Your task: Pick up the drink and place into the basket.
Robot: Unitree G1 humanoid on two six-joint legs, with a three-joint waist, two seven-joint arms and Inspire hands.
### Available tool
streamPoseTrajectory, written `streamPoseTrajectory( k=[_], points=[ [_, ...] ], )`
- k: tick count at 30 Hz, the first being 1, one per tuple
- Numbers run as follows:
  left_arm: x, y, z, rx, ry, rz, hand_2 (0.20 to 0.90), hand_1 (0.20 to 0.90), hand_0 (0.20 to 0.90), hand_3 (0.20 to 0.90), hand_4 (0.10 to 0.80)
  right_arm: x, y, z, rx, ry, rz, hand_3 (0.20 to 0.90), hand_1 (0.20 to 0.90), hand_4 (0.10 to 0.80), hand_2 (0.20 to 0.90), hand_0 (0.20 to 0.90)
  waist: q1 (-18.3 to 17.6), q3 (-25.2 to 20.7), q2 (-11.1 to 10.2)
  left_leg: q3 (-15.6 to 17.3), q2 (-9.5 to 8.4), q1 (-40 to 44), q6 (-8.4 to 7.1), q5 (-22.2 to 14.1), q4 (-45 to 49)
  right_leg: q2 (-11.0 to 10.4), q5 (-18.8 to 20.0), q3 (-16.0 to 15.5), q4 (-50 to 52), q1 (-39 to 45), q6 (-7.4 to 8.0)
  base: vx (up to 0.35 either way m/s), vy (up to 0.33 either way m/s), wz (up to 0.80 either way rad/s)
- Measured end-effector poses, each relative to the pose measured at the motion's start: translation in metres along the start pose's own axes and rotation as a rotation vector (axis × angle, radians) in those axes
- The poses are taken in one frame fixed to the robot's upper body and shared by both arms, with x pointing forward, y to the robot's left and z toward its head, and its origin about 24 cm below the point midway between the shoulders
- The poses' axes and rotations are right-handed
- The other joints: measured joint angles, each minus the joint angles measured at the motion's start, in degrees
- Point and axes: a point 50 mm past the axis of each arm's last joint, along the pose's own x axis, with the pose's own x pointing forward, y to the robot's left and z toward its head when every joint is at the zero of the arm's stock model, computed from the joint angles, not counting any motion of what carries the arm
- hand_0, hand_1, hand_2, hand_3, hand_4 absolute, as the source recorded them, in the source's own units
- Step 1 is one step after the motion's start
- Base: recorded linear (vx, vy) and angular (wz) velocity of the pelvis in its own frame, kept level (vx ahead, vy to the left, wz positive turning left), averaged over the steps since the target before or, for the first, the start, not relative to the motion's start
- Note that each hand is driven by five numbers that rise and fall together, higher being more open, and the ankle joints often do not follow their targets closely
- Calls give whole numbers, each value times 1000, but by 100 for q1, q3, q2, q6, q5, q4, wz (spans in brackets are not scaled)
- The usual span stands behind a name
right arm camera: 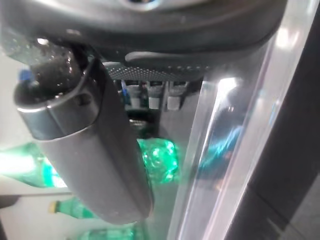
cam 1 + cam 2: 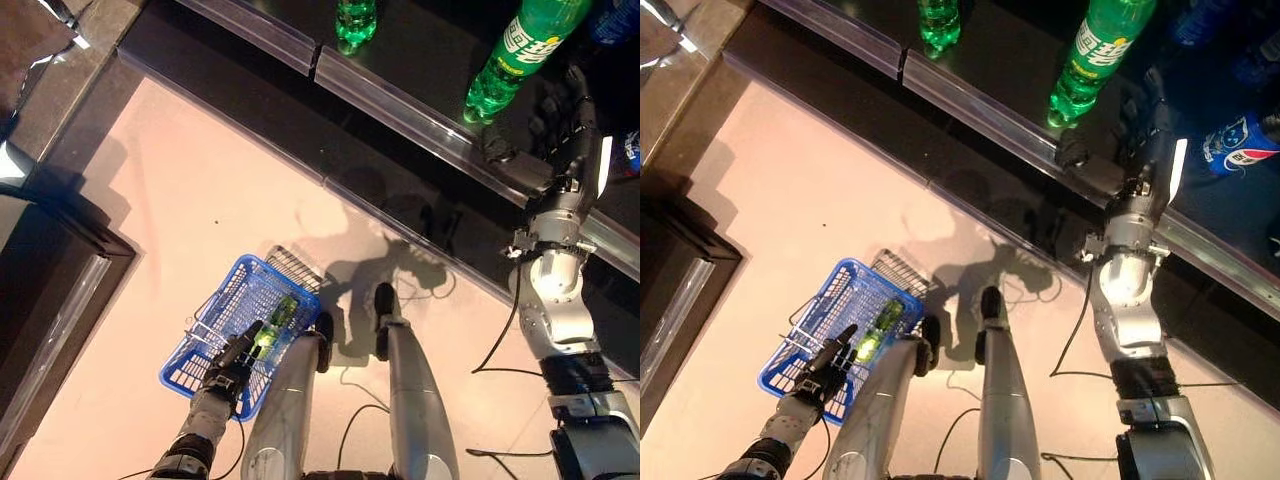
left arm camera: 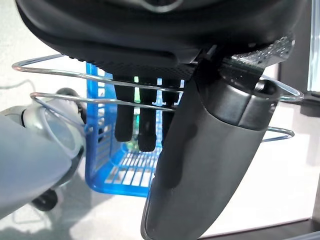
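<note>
Left eye view: a green bottle [image 2: 522,55] stands on the dark shelf [image 2: 420,55], close behind its clear front rail [image 2: 400,105]. The right hand [image 2: 565,125] is raised just beside the bottle, fingers spread and apart from it, holding nothing. Another green bottle [image 2: 355,20] stands farther left along the shelf. On the floor, the left hand [image 2: 240,355] reaches over the blue basket [image 2: 215,305], fingers closed; a bottle [image 2: 275,322] lies inside the basket.

Pale pink floor [image 2: 200,200]; dark shelf [image 2: 420,60], clear edge rail [image 2: 400,105].
</note>
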Motion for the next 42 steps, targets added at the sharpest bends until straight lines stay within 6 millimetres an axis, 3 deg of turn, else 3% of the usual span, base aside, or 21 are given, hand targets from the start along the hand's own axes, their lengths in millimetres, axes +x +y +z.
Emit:
streamPoseTrajectory(
  k=[24, 42],
  points=[
    [1, -3, 8, 16, 3, -10, 300, 300, 300, 200, 100, 50, -32, 18, -18, 30, -79, 900, 900, 800, 900, 900, 111, 1, 2, -164, -23, -296, -41, 25, 167, 2, 1, -93, 45, -176, -1, 5, -2, 2],
    [2, -5, 10, 18, 5, -30, 300, 300, 300, 200, 100, 67, -18, 34, -75, 32, 68, 900, 900, 800, 900, 900, 213, 1, 2, -324, -40, -355, -107, 67, 148, -9, -11, -221, 29, -179, -27, 1, -3, 4]
  ],
)
